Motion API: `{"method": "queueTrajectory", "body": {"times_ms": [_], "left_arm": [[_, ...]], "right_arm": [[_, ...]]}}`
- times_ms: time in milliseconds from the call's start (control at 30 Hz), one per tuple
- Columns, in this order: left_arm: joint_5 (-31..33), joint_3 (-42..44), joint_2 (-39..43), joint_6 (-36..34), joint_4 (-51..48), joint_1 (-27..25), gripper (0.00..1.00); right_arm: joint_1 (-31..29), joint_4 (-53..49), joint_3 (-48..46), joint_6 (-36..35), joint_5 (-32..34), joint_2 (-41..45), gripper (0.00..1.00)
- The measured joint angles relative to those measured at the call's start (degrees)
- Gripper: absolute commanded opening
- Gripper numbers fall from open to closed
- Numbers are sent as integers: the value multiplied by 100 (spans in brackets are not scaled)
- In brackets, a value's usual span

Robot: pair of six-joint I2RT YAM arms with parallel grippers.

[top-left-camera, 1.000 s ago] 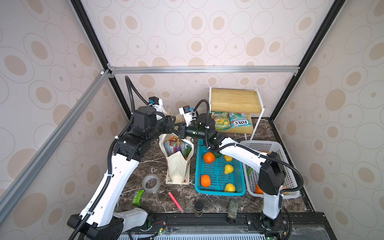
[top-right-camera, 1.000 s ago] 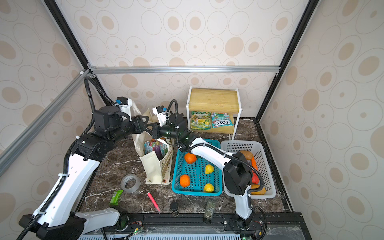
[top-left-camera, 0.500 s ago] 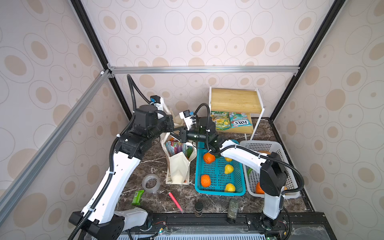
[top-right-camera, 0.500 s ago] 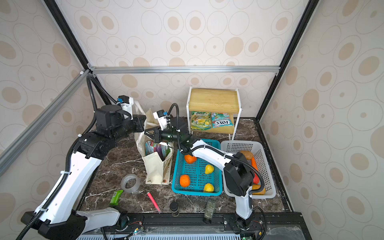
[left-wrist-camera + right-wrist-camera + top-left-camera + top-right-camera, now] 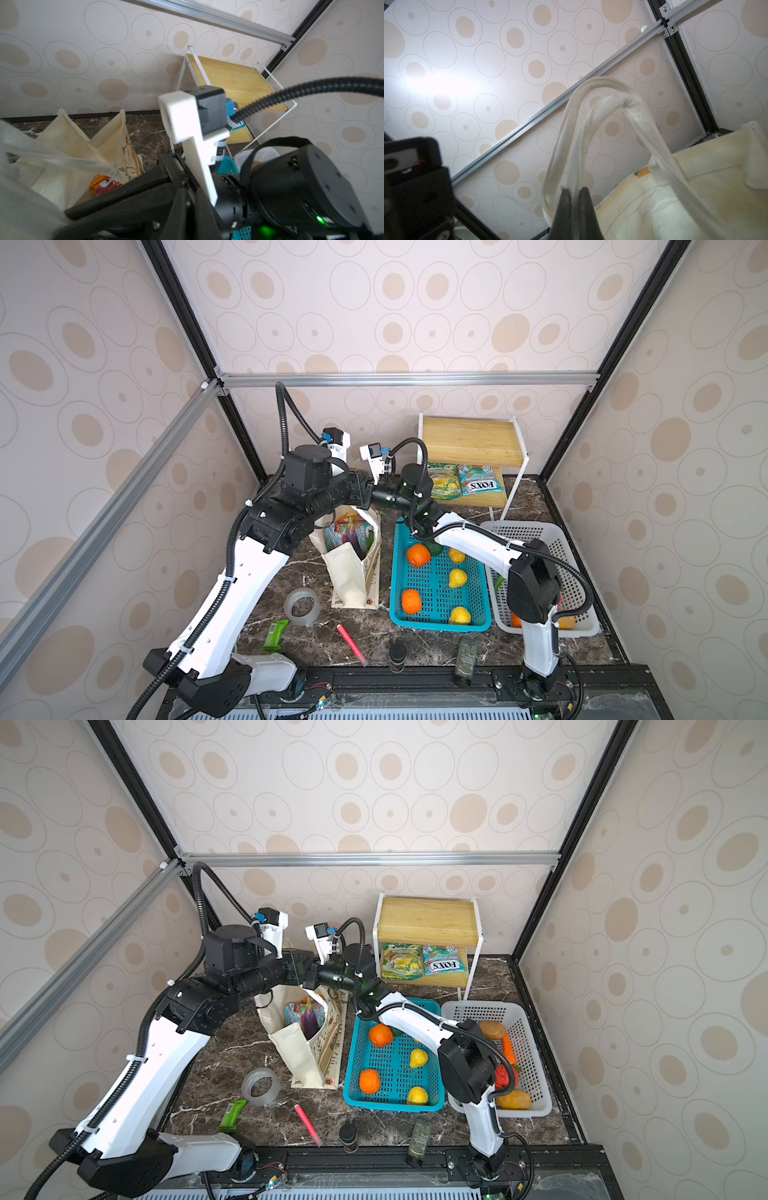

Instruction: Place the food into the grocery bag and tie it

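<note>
Since a second ago my left arm point(image 5: 249, 572) has swung in, so its wrist meets my right arm point(image 5: 469, 539) above the bag. On the dark marble desk point(image 5: 316, 639) the grocery bag point(image 5: 353, 585) stands left of centre, upright, long axis vertical, mouth up, printed side facing right. Just right of it sits the turquoise basket point(image 5: 436, 626), then the white basket point(image 5: 586, 628). The wooden shelf point(image 5: 469, 439) stands at the far side with two candy packets point(image 5: 478, 485). A tape roll point(image 5: 302, 605) lies near-left of the bag. Both wrists crowd the bag's mouth. My right jaws are pinched together on a white handle point(image 5: 602, 104). My left jaws grip nothing. An eggplant point(image 5: 309, 1017) lies inside the bag.
</note>
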State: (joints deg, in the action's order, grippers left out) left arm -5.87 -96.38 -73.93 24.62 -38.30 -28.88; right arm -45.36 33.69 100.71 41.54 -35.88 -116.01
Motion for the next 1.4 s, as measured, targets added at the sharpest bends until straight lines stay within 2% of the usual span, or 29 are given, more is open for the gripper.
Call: {"method": "queueTrajectory", "body": {"times_ms": [33, 100, 167, 300, 333, 367, 433, 500, 567, 667, 833, 1000, 1167, 1300, 1400], "left_arm": [[-13, 33, 52, 13, 22, 0, 16], [13, 61, 162, 0, -24, -7, 31], [192, 52, 256, -48, -68, -46, 39], [793, -212, 328, -197, -293, 55, 74], [931, -227, 385, -210, -295, 146, 80], [1027, -186, 472, -210, -267, 264, 83], [1132, 164, 828, -155, -70, 708, 84], [979, 691, 1290, 7, 81, 1381, 86], [542, 1307, 1696, 323, 389, 2098, 90], [-315, 2367, 2179, 992, 990, 2879, 99], [-1377, 4000, 2424, 2144, 1869, 3652, 99], [-1908, 5285, 2682, 3233, 2476, 4081, 99], [-2041, 5932, 3189, 4129, 2959, 4127, 99], [-2380, 6745, 3331, 5191, 4249, 4105, 93], [-2546, 7263, 3049, 5836, 5007, 3906, 92]], "right_arm": [[0, 35, 72, 68, 17, -74, 0], [0, 103, 116, 190, 90, -177, 0], [0, 133, -7, 229, 181, -184, 0], [7, -81, -577, 17, 562, 52, 0], [15, -186, -721, -48, 656, 138, 0], [35, -310, -857, -118, 734, 236, 0], [50, -551, -999, -284, 881, 396, 0], [76, -739, -1095, -457, 1014, 575, 0], [98, -964, -1169, -640, 1143, 796, 0], [103, -1150, -1296, -859, 1287, 1088, 0], [105, -1235, -1604, -1069, 1410, 1416, 0], [103, -1305, -1797, -1174, 1453, 1475, 0], [103, -1311, -1947, -1211, 1475, 1510, 0], [103, -1285, -1989, -1204, 1473, 1510, 0], [103, -1261, -1996, -1189, 1473, 1510, 0]]}}
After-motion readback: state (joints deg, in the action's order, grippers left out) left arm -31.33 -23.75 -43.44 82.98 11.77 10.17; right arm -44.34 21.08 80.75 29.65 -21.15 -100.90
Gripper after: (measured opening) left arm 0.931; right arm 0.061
